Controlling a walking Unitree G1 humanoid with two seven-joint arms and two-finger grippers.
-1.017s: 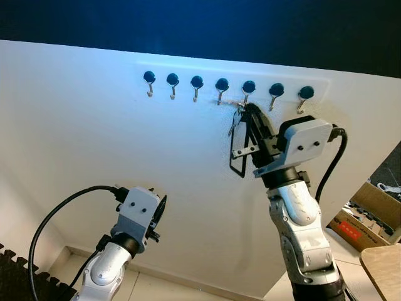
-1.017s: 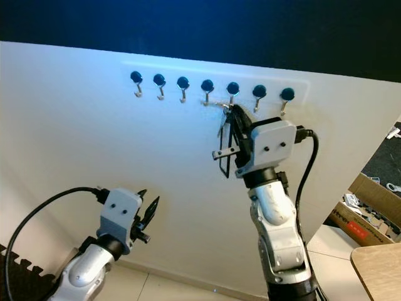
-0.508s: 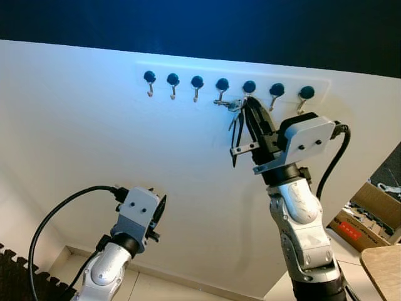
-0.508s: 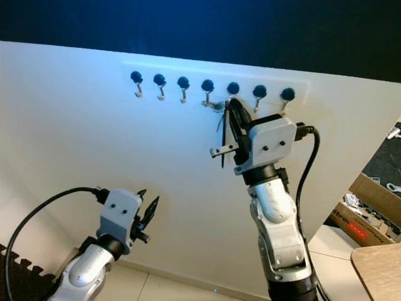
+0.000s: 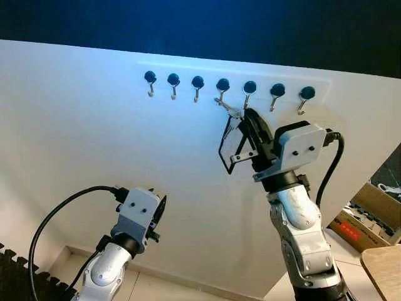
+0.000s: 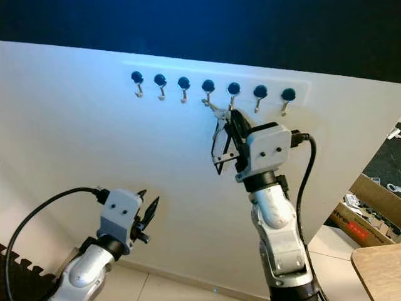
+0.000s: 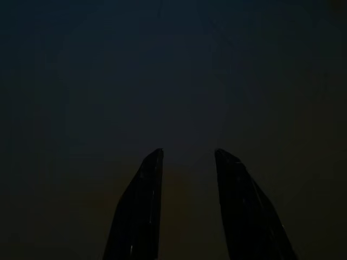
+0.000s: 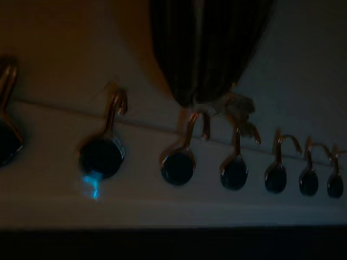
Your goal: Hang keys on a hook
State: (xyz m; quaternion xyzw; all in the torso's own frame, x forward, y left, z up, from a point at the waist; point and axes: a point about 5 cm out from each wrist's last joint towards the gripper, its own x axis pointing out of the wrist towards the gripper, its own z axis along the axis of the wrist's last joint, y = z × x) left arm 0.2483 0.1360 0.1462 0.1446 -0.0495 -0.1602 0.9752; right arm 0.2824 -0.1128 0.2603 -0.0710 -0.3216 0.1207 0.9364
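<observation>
Your right gripper (image 5: pixel 246 119), shut on the keys (image 5: pixel 229 114), sits just below the fifth hook (image 5: pixel 222 88) from the left; left gripper (image 5: pixel 161 207) idle, narrowly open.

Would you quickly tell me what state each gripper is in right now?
Left gripper: open, holding nothing, idling low by the wall.
Right gripper: shut on the keys, raised just below the row of hooks.

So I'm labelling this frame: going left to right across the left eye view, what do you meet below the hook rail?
Left gripper → black key loop → right gripper holding the keys → cardboard box.
</observation>
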